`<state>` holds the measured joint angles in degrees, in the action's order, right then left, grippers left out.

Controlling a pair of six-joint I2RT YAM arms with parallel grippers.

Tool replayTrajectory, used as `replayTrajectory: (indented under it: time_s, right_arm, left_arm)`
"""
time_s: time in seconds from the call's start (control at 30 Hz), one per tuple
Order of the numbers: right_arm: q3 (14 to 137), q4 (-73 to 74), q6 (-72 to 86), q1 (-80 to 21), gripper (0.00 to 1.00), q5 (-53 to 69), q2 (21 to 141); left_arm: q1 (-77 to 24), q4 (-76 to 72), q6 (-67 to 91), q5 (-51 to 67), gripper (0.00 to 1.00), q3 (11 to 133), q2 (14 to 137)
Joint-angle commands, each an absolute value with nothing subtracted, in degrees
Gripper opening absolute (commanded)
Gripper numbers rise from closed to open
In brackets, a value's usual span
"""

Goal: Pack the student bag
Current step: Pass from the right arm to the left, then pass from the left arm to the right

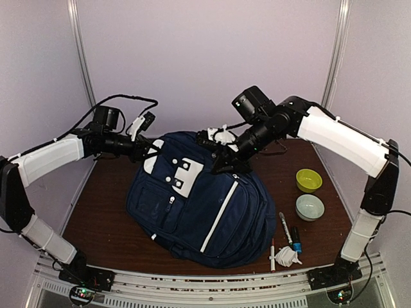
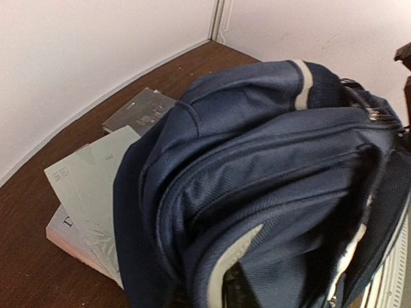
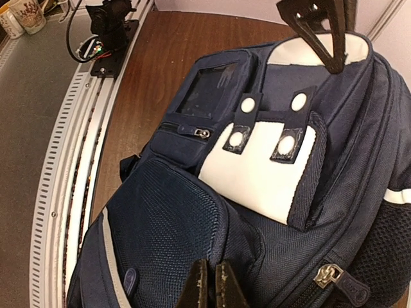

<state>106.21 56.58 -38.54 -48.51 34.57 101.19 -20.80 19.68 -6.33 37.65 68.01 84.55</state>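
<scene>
pressed-together fingers of the right gripper (image 3: 212, 266) sit nearest in the right wrist view, fully closed, their tips just over the navy fabric of the student bag (image 1: 192, 212). the bag lies in the middle of the table (image 1: 96, 212) between both arms, with its white buckle patches facing up. the left gripper (image 3: 336, 63) is at the bag's top edge, its dark fingers converging to pinch the white rim of the flap. pale books (image 2: 87, 186) lie on the wood, partly hidden by the bag. to the bag's right are a yellow-green bowl (image 1: 309, 180), a pale bowl (image 1: 309, 207) and pens (image 1: 284, 230).
</scene>
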Motion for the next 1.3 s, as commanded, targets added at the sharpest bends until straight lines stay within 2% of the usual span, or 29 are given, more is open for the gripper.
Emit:
replayTrajectory:
  time_s: [0.0, 0.07, 0.1, 0.17, 0.2, 0.4, 0.6, 0.7, 0.97, 1.0, 1.03, 1.23, 1.27]
  right_arm:
    - [103.89, 44.80, -33.57, -48.67, 0.17, 30.00, 95.24]
    - [101.47, 41.93, -29.76, -48.30, 0.54, 25.43, 92.60]
    - [100.14, 40.73, -27.07, -47.91, 0.65, 24.76, 90.93]
    - [96.46, 37.72, -22.60, -46.65, 0.94, 26.46, 87.11]
    - [94.10, 35.56, -20.22, -45.80, 0.99, 28.24, 84.77]
    - [79.01, 24.94, -4.88, -41.11, 1.00, 32.13, 73.08]
    - [67.23, 18.94, 8.29, -39.08, 1.00, 37.40, 68.51]
    - [63.91, 19.00, 9.71, -40.79, 1.00, 39.04, 68.47]
    - [57.42, 16.38, 9.74, -42.54, 1.00, 32.49, 70.14]
    - [57.56, 16.47, 9.71, -42.54, 0.96, 32.88, 70.79]
    - [57.95, 16.77, 9.50, -42.54, 0.87, 33.78, 71.51]
    - [63.85, 22.45, 6.44, -42.50, 0.05, 36.73, 73.09]
    - [65.09, 23.48, 6.22, -42.54, 0.00, 35.74, 72.44]
  left_arm:
    - [-23.80, 18.91, -8.10, 44.73, 0.00, 64.52, 77.71]
    - [-24.45, 16.78, -9.98, 42.29, 0.00, 61.38, 73.75]
    - [-24.70, 14.41, -10.36, 41.13, 0.00, 59.84, 71.63]
    - [-25.26, 10.62, -11.21, 38.59, 0.00, 56.86, 66.80]
    - [-25.39, 8.80, -11.58, 37.65, 0.00, 55.39, 64.82]
    - [-25.72, 0.39, -14.00, 33.01, 0.00, 48.47, 56.87]
    - [-25.69, -4.81, -13.61, 32.39, 0.00, 44.10, 52.25]
    - [-25.75, -4.59, -13.28, 32.98, 0.00, 44.56, 51.80]
    - [-25.74, -3.79, -13.53, 34.50, 0.00, 44.99, 50.93]
    - [-25.71, -3.86, -13.39, 34.76, 0.00, 45.00, 50.75]
    - [-25.69, -4.21, -13.15, 35.14, 0.00, 44.88, 50.45]
    - [-25.73, -4.34, -11.03, 36.00, 0.00, 45.28, 49.07]
    - [-25.75, -2.95, -10.19, 36.53, 0.00, 46.03, 48.76]
